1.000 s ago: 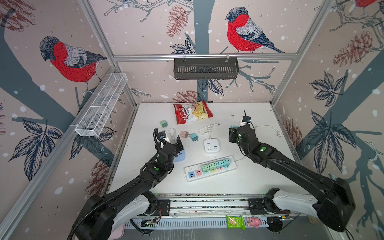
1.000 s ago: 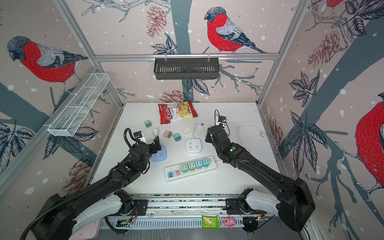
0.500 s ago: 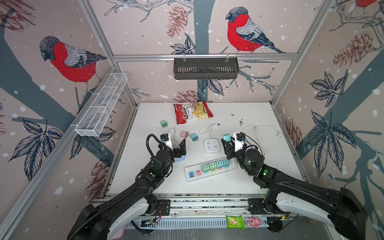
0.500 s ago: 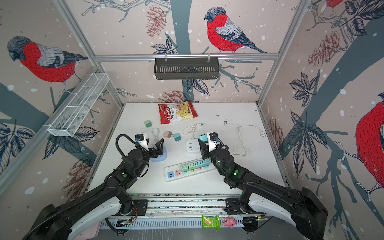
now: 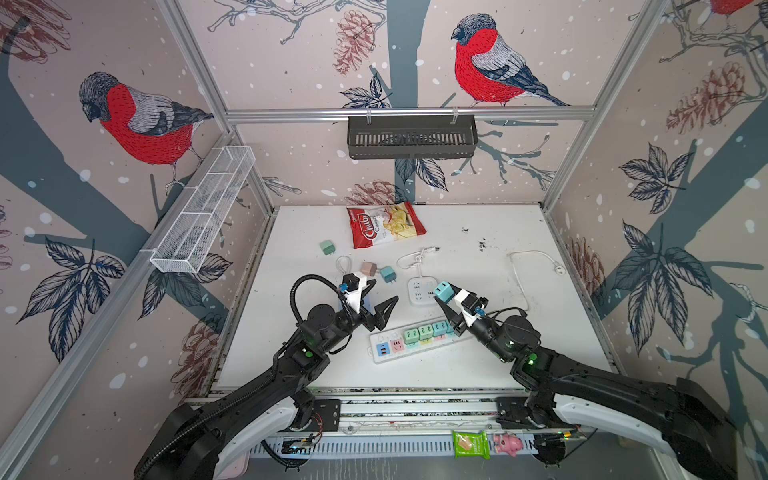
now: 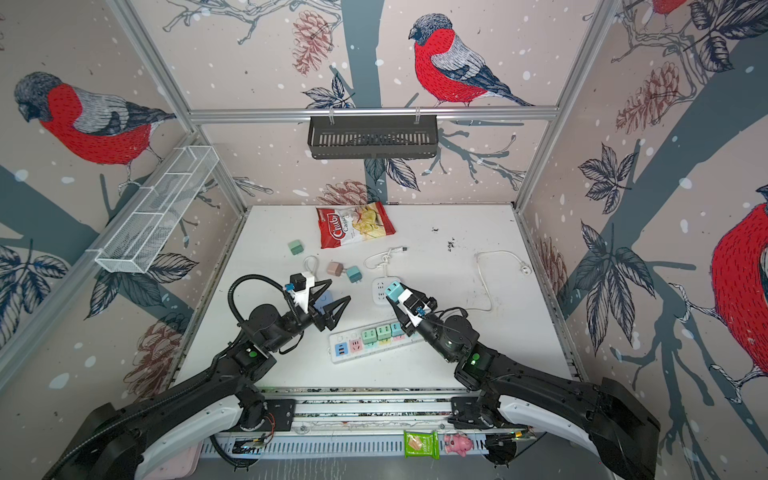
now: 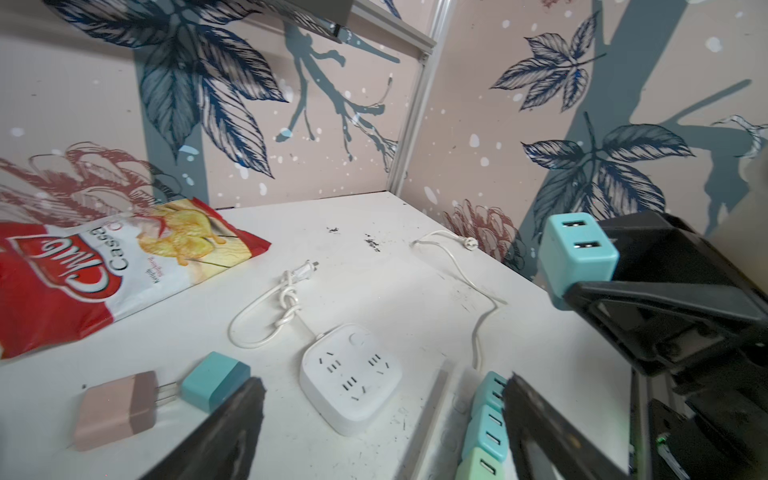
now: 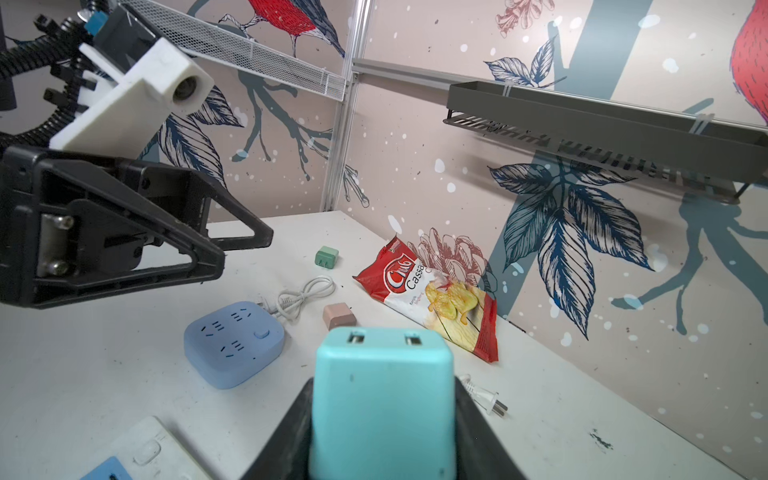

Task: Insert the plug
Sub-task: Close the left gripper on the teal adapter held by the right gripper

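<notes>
Fingers (image 8: 478, 440) of right gripper (image 5: 441, 296) clamped on teal plug (image 8: 382, 399) | plug held off the table, by right side of white socket block (image 5: 419, 291), just far of power strip (image 5: 395, 345) | left gripper (image 5: 385, 291) spread wide, empty, above blue socket block (image 8: 235, 345) | strip's right half carries several plugs

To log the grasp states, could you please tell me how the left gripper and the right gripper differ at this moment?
The left gripper has its fingers spread and empty; the right gripper is shut on the teal plug. The left gripper hangs near the blue socket, the right gripper near the white socket. Both are raised above the table.
</notes>
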You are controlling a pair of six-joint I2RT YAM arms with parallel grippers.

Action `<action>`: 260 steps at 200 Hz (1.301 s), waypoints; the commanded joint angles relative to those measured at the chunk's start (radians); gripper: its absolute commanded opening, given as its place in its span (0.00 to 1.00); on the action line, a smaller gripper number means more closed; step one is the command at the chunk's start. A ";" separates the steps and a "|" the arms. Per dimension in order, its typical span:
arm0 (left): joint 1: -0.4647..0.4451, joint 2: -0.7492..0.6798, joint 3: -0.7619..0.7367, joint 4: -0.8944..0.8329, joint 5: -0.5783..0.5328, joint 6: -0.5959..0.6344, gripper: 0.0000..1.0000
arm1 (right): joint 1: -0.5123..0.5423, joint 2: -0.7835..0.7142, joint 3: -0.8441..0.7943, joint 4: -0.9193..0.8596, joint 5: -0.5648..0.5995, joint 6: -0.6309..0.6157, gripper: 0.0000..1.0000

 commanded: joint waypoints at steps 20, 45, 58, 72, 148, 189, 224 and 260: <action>-0.058 0.022 0.029 0.078 0.158 0.071 0.88 | 0.041 0.078 0.027 0.045 0.085 -0.121 0.01; -0.087 0.055 0.048 0.065 0.203 0.096 0.88 | 0.062 0.105 0.017 0.086 0.108 -0.143 0.01; -0.090 0.088 0.069 0.060 0.248 0.096 0.88 | 0.068 0.109 0.010 0.105 0.109 -0.149 0.01; -0.099 0.119 0.092 0.042 0.288 0.101 0.87 | 0.078 0.112 0.008 0.111 0.115 -0.158 0.01; -0.132 0.211 0.150 0.012 0.328 0.100 0.86 | 0.160 0.145 -0.028 0.220 0.178 -0.261 0.01; -0.132 0.219 0.161 -0.005 0.330 0.103 0.83 | 0.198 0.198 -0.031 0.280 0.209 -0.306 0.01; -0.132 0.239 0.183 -0.033 0.341 0.106 0.74 | 0.232 0.219 -0.038 0.319 0.250 -0.342 0.01; -0.133 0.266 0.201 -0.045 0.351 0.103 0.63 | 0.255 0.213 -0.048 0.342 0.255 -0.357 0.01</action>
